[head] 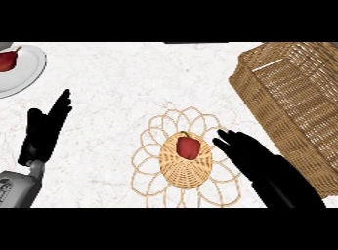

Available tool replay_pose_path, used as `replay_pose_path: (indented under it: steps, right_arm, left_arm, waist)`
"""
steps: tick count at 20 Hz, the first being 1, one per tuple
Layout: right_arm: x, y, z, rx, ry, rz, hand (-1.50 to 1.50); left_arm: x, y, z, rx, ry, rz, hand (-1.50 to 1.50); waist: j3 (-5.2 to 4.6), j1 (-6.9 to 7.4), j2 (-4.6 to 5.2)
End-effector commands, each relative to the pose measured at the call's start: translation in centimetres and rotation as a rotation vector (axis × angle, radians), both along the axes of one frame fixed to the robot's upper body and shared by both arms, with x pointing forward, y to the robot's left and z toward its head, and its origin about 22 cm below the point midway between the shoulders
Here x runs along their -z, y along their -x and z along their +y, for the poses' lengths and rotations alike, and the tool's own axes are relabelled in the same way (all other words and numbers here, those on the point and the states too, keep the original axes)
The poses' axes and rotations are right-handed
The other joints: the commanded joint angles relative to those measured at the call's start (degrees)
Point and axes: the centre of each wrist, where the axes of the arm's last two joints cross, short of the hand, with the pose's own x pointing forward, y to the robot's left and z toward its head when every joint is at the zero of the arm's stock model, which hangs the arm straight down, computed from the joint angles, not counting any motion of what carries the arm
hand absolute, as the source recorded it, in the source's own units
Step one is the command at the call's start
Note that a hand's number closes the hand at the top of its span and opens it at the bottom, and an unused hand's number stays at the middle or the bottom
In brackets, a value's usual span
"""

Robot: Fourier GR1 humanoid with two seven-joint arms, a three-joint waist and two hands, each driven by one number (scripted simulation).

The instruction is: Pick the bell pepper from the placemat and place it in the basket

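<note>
The bell pepper [188, 146] is seen lying on the woven centre of the placemat [182, 178], red, with a short green stem at its top. The placemat is laid on the white marbled worktop [114, 73], a little below the middle of the view, and is edged with open wicker loops.

The right hand [255, 158] is held over the placemat's right side, just beside the bell pepper. Its fingers [233, 146] are stretched out nearly straight toward the pepper, and nothing is gripped by them (a thin strip of weave can be made out between the fingertips and the pepper).

The basket [302, 97] is set at the right of the worktop. It is a long wicker one, seen at a slant, with its lower end close to the right hand.

The left hand [46, 129] is shown at the left, well apart from the placemat, its fingers [56, 114] straight and pointing up, with nothing held.

1 plate [24, 80] is placed at the upper left corner, and 1 red fruit [4, 61] is carried on it.
</note>
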Motion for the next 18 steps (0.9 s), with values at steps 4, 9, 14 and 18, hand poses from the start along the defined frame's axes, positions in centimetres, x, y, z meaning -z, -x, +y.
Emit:
replay_pose_path:
  steps: [4,9,14,18]
  right_arm:
    - [-4.8,2.7,1.1,0.079,0.017,0.046,-1.50]
    - [-4.2,3.8,1.1,0.121,-0.004,-0.017,-1.50]
    - [-3.0,1.4,1.8,0.166,0.019,-0.038,-1.50]
    - [0.5,1.3,3.4,0.165,-0.012,-0.038,-1.50]
  left_arm:
    - [-0.3,-1.2,-0.9,0.038,0.005,-0.016,0.00]
    - [-0.7,-3.3,-1.2,0.026,0.009,-0.014,0.00]
    - [0.2,-2.3,-2.4,0.028,-0.006,-0.009,0.00]
    - [-1.0,-1.2,-1.5,0.027,0.002,-0.019,0.00]
  waist:
    - [0.24,1.42,0.61]
    - [0.27,1.06,0.63]
    - [0.28,1.50,0.64]
    - [0.29,1.69,0.60]
